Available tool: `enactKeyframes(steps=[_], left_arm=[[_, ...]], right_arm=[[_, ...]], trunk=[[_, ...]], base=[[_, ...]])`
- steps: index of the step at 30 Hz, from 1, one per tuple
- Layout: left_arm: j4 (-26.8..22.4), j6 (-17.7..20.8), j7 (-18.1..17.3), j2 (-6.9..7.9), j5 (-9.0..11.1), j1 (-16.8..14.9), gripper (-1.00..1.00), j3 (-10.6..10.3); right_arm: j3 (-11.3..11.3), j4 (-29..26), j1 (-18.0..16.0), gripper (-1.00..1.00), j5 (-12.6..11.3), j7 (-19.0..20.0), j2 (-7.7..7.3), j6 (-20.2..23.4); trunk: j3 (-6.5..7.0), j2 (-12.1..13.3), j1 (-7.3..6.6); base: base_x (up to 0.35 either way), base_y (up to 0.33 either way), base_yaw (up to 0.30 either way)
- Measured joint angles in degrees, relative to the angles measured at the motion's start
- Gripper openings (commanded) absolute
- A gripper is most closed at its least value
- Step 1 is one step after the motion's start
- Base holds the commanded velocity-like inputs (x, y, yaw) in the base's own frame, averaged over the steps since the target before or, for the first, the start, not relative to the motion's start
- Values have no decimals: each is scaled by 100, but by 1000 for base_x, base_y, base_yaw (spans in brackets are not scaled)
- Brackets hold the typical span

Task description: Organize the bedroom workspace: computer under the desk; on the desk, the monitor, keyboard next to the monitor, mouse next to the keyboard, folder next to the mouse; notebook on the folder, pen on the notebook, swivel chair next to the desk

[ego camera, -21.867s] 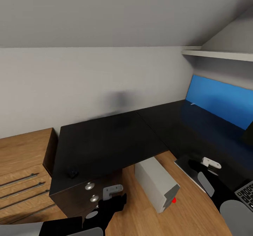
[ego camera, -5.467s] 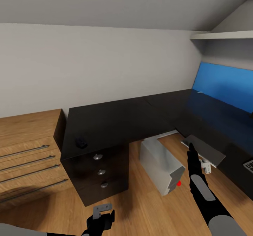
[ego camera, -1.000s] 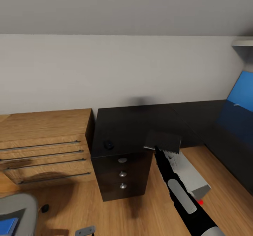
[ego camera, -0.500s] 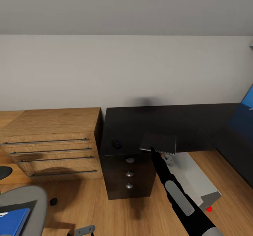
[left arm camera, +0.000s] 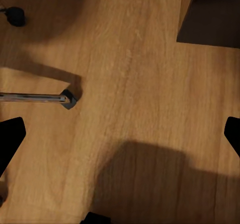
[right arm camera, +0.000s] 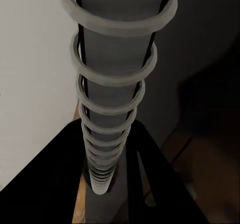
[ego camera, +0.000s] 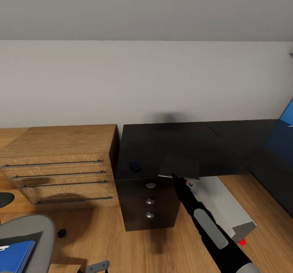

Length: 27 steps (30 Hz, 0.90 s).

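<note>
My right gripper is shut on a dark spiral-bound notebook, held flat just over the front edge of the black desk. In the right wrist view the notebook's wire spiral runs up from between the black fingers. A small black mouse lies on the desk near its left front corner. The grey computer rests on the floor beside the desk's drawer unit. A blue folder lies on the grey swivel chair at the lower left. My left gripper hangs open over the wooden floor.
A wooden chest of drawers adjoins the desk's left end. The black drawer unit stands under the desk. The blue panel behind the desk shows at the right edge. A chair leg and a caster lie below my left gripper.
The view swung left a second ago, then held still. Since half a second ago, my right arm has shifted the notebook slightly to the left along the desk's front edge.
</note>
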Motion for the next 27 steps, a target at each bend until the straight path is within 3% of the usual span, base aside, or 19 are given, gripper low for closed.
enactKeyframes(steps=[1,5,19,27], left_arm=[[-1,0,0,-3,1,2,100,0],[0,1,0,-6,0,3,100,0],[6,2,0,-10,6,3,100,0],[7,9,0,-8,5,4,100,0]], right_arm=[[1,1,-1,-100,-121,0,-2,76],[2,2,0,-100,-243,4,-23,144],[4,2,-3,-100,-268,9,-32,158],[4,1,-1,-100,-267,10,-32,155]], trunk=[[0,0,0],[-53,-119,65],[-305,-681,373],[-305,-682,373]], base=[[0,0,0],[0,0,0],[0,0,0],[0,0,0]])
